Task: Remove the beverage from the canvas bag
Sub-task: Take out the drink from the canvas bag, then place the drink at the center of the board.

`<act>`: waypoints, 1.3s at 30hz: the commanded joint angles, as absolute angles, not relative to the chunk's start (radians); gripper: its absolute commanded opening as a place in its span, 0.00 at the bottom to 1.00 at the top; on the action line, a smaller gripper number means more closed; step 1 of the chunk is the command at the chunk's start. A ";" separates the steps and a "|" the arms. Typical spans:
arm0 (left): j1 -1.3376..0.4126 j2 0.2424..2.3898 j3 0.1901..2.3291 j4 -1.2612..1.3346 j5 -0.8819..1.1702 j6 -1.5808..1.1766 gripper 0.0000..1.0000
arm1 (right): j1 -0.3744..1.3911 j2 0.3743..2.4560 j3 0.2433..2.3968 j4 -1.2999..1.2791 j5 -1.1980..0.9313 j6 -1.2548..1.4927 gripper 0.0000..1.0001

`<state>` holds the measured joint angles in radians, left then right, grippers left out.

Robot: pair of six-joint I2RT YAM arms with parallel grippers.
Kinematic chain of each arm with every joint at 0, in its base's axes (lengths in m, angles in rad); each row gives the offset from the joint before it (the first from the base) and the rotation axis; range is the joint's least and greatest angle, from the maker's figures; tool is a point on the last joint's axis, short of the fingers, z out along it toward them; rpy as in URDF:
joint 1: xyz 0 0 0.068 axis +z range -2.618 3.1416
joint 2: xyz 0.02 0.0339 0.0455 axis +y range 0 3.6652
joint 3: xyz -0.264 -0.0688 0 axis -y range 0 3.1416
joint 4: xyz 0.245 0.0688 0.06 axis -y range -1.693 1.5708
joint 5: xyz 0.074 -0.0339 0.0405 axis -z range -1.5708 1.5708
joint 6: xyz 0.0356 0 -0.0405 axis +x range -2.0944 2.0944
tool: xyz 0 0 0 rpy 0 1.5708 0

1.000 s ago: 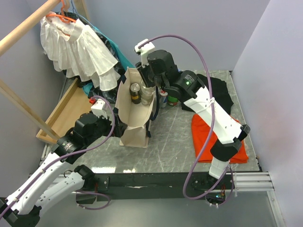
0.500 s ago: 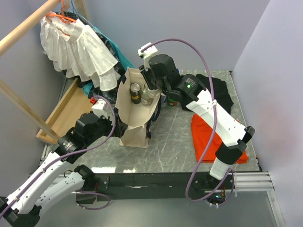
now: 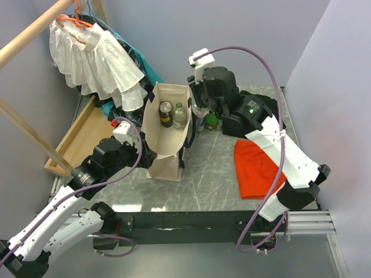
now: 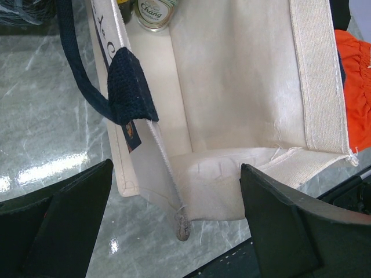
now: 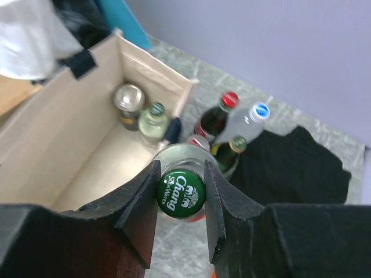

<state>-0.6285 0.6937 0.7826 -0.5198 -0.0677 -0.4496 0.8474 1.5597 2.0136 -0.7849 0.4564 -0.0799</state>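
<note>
While right arm (image 3: pixel 264 127) arches high, right tool (image 5: pixel 181 200) pinching bottle (image 5: pixel 181 191) neck, left tool (image 4: pixel 174 174) spread wide

Lavender walls (image 3: pixel 232 35) enclose a grey marble table (image 3: pixel 214 168).

Canvas bag (image 4: pixel 232 87): cream inside walls and a creased seam in full view, with a wide stitched hem band down the right side.
Strap (image 4: pixel 78 69): dark navy, running along the bag's left wall to a stitched navy patch.
Bottle (image 4: pixel 153 10): only its lower body with the pale "Chang" label shows, inside the bag at the top edge.
Left tool (image 4: pixel 177 174): black fingers (image 4: pixel 58 226) spread wide, the bag's near corner between them.
Worktop (image 4: pixel 40 133): grey marble with glare at left.
Orange cloth (image 4: pixel 353 87): right edge, beside the bag.
</note>
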 commanded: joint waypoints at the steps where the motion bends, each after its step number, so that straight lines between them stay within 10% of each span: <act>1: -0.637 0.692 0.784 -0.500 -0.048 -0.443 0.96 | 0.779 1.424 1.941 -0.594 0.460 -0.051 0.00; 39: -0.644 0.698 0.784 -0.509 -0.080 -0.453 0.96 | 0.540 1.439 1.408 -0.287 0.403 0.107 0.00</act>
